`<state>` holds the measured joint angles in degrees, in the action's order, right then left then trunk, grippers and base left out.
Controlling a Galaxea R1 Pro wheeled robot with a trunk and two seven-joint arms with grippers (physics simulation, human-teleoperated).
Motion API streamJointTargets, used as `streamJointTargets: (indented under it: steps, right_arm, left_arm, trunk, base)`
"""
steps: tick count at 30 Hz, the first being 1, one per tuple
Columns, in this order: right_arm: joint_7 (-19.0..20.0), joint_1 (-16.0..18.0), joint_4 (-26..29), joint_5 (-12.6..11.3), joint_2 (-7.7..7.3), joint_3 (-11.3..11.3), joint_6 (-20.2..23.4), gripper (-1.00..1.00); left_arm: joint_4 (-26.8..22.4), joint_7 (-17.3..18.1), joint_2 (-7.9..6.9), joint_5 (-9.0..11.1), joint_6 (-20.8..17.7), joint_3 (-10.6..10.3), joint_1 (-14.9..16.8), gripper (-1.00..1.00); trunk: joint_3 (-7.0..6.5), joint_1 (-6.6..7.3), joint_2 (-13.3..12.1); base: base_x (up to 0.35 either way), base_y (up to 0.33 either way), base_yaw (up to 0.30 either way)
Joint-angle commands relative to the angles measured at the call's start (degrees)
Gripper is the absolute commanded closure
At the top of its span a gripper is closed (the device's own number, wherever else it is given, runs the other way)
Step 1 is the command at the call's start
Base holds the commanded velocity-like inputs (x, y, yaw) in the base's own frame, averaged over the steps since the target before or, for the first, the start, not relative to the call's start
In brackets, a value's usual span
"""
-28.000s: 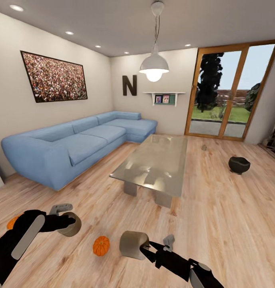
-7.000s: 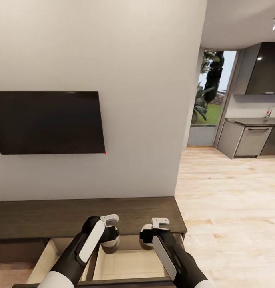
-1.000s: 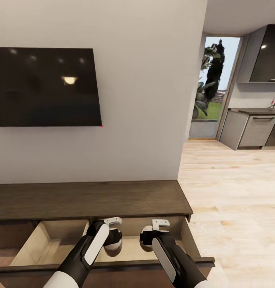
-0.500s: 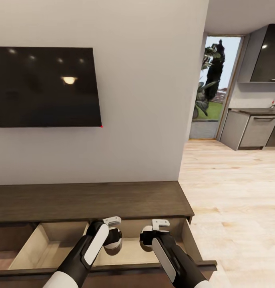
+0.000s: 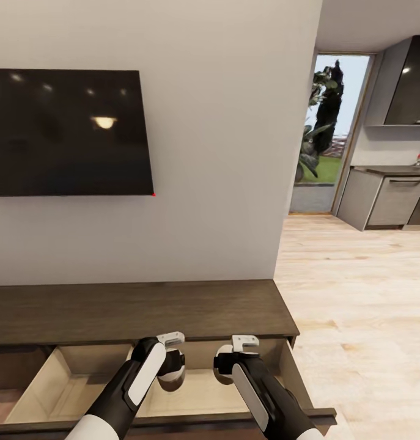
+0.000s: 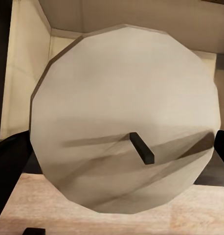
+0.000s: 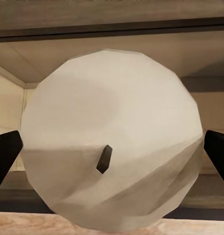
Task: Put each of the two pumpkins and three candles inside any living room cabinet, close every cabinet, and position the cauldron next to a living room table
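Both hands hang over the open drawer of the cabinet (image 5: 142,308), each clamped on a candle. The left hand (image 5: 172,366) holds its candle (image 6: 124,125) w/ fingers (image 6: 9,166) pressed on the round sides; the flat top and dark wick stub face the wrist cam. Same on the right: the right hand (image 5: 225,366) grips the other candle (image 7: 112,139), fingers (image 7: 217,154) on opposite flanks, wick toward the cam. Beige drawer floor (image 5: 197,388) lies just below both hands, the drawer's back wall just ahead of them, the dark top above and beyond. A TV (image 5: 69,131) hangs on the wall further ahead; kitchen units sit well off past the right hand. Judging by looks, the candles are stiff, light, smooth-sided, so prob. a bit slippery; a side grip across the widest part, as now, seems the right hold. Short and stubby w/ flat ends, so each should sit stable if let go low & upright, but could roll if dropped on its side. Both appear to be over the drawer interior already, so release looks close; pumpkins, 3rd candle & cauldron aren't in sight here.
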<state>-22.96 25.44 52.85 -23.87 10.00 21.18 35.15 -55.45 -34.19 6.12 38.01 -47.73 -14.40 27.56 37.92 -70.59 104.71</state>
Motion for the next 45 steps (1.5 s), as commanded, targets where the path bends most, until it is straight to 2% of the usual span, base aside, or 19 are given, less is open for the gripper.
streamJointTargets:
  steps: [1, 4, 14, 20, 26, 43, 45]
  right_arm:
    - [-0.54, 0.04, 0.06, -0.57, 0.0, 0.09, 0.09, 1.0]
    - [-0.57, 0.04, 0.06, -0.59, 0.0, 0.09, 0.06, 1.0]
    - [-0.52, 0.04, -0.05, -0.6, 0.0, 0.09, 0.03, 1.0]
    - [-0.44, 0.04, -0.19, -0.6, 0.0, 0.09, -0.08, 1.0]
    - [-0.48, 0.04, -1.38, -0.57, 0.0, 0.09, -2.16, 1.0]
    - [-0.51, 0.04, -1.77, -0.57, 0.0, 0.09, -2.93, 1.0]
    - [-0.51, 0.04, -2.16, -0.55, 0.0, 0.09, -4.01, 1.0]
  left_arm:
    - [-0.04, -0.7, -0.02, 0.45, -0.09, -0.1, 0.04, 1.0]
    - [-0.02, -0.7, -0.04, 0.39, 0.75, -0.1, 0.04, 1.0]
    - [0.02, -0.7, 0.04, -0.11, 2.53, -0.18, 0.04, 1.0]
    - [0.94, -0.7, 0.15, -0.1, 5.01, -0.58, 0.04, 1.0]
    - [1.44, -0.7, 0.2, -0.14, 5.31, -0.94, 0.04, 1.0]
    - [1.46, -0.7, 0.21, -0.13, 5.33, -1.03, 0.04, 1.0]
    - [1.44, -0.7, 0.21, -0.13, 5.32, -1.31, 0.04, 1.0]
  trunk:
    - [0.06, 0.0, 0.03]
    - [0.06, 0.0, 0.03]
    - [1.86, -2.19, 4.04]
    - [2.93, -3.51, 6.45]
    - [4.01, -4.83, 8.85]
    - [7.06, -8.56, 15.67]
    - [7.42, -9.0, 16.47]
  base:
    - [0.014, 0.0, 0.0]
    - [0.005, 0.0, 0.0]
    - [0.0, 0.0, 0.0]
    - [0.0, 0.0, 0.0]
    - [0.0, 0.0, 0.0]
    - [0.0, 0.0, 0.0]
    - [0.0, 0.0, 0.0]
